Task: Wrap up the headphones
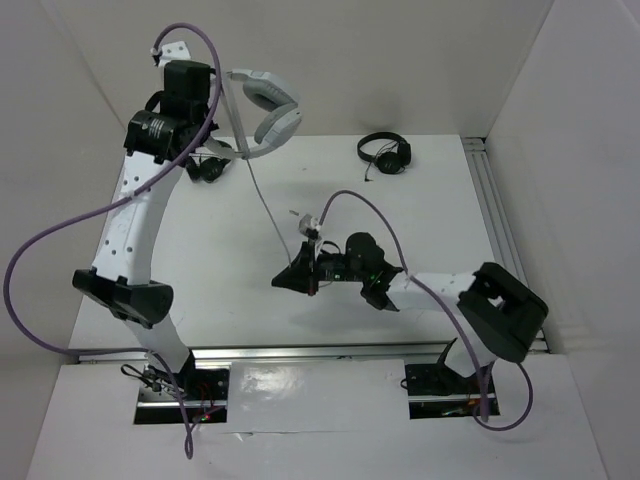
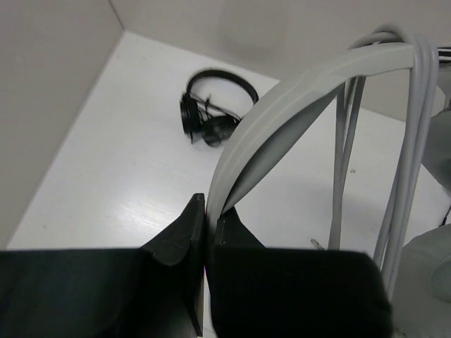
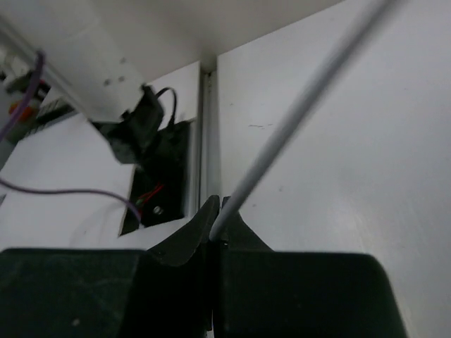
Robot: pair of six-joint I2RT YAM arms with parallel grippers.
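Observation:
The white and light-grey headphones (image 1: 272, 108) hang in the air at the back left. My left gripper (image 1: 222, 78) is shut on the headband (image 2: 296, 91) and its jaws pinch the band's edge (image 2: 211, 211). Strands of the thin grey cable (image 2: 416, 105) lie looped over the headband. The cable (image 1: 268, 215) runs down from the earcups to my right gripper (image 1: 284, 279), low over the middle of the table. In the right wrist view the right gripper (image 3: 217, 229) is shut on the cable (image 3: 303, 105), which leaves the jaws as a taut line.
A small black pair of headphones (image 1: 385, 152) lies at the back right. Another black pair (image 1: 210, 165) lies under the left arm and shows in the left wrist view (image 2: 211, 116). White walls enclose the table, and a metal rail (image 1: 495, 215) runs along its right edge.

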